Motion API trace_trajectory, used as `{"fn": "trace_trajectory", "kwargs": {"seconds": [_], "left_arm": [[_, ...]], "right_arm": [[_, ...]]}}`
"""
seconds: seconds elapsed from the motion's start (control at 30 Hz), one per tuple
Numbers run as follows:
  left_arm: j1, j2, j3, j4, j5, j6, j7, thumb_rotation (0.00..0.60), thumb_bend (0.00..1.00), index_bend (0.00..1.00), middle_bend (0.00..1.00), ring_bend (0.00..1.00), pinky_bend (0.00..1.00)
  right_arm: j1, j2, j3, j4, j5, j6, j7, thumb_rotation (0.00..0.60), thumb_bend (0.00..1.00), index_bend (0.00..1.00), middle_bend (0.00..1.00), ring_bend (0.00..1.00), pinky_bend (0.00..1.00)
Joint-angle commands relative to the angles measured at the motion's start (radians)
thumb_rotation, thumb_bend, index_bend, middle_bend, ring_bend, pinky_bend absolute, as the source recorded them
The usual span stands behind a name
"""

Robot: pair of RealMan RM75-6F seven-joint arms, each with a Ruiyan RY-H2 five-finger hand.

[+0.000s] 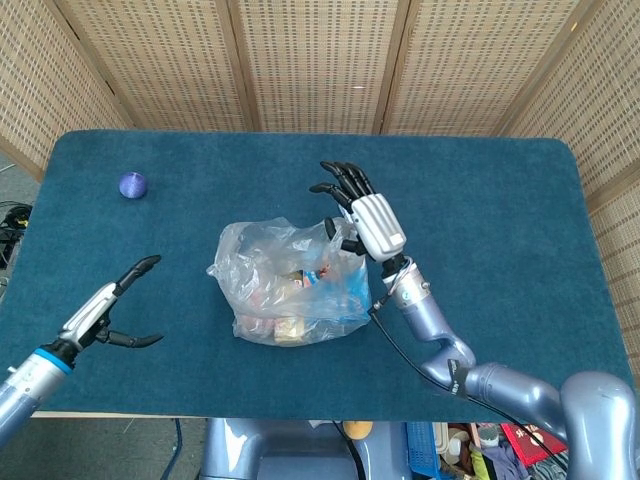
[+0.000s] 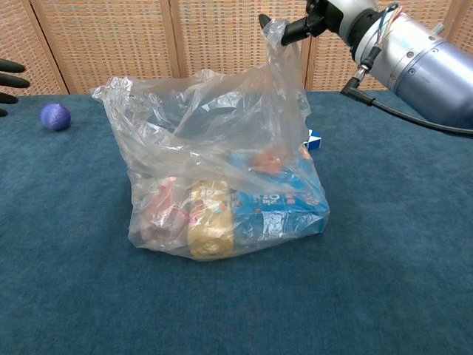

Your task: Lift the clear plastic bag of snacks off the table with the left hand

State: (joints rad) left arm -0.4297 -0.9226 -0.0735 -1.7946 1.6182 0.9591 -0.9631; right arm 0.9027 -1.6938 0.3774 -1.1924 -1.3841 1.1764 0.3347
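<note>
The clear plastic bag of snacks point(image 1: 290, 290) stands on the blue table point(image 1: 480, 200), near the middle; blue, yellow and pink packets show through it point(image 2: 222, 214). My right hand point(image 1: 368, 218) is at the bag's right top corner. Its thumb holds that corner up point(image 2: 279, 33) while the other fingers stay spread. My left hand point(image 1: 112, 305) hovers with fingers apart and empty over the table's front left, well left of the bag. Only its fingertips point(image 2: 9, 78) show at the left edge of the chest view.
A small purple ball point(image 1: 132, 185) lies at the far left of the table, also seen in the chest view point(image 2: 55, 116). A woven screen point(image 1: 320, 60) stands behind the table. The right forearm point(image 2: 421, 52) and its cable extend to the right of the bag.
</note>
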Motion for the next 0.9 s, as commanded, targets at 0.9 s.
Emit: {"fn": "trace_trajectory", "kwargs": {"seconds": [0.9], "left_arm": [[-0.402, -0.162, 0.273, 0.350, 0.310, 0.060, -1.181, 0.600, 0.25, 0.00, 0.00, 0.00, 0.00]], "right_arm": [[0.010, 0.003, 0.009, 0.007, 0.023, -0.008, -0.008, 0.600, 0.65, 0.26, 0.10, 0.00, 0.00]]}}
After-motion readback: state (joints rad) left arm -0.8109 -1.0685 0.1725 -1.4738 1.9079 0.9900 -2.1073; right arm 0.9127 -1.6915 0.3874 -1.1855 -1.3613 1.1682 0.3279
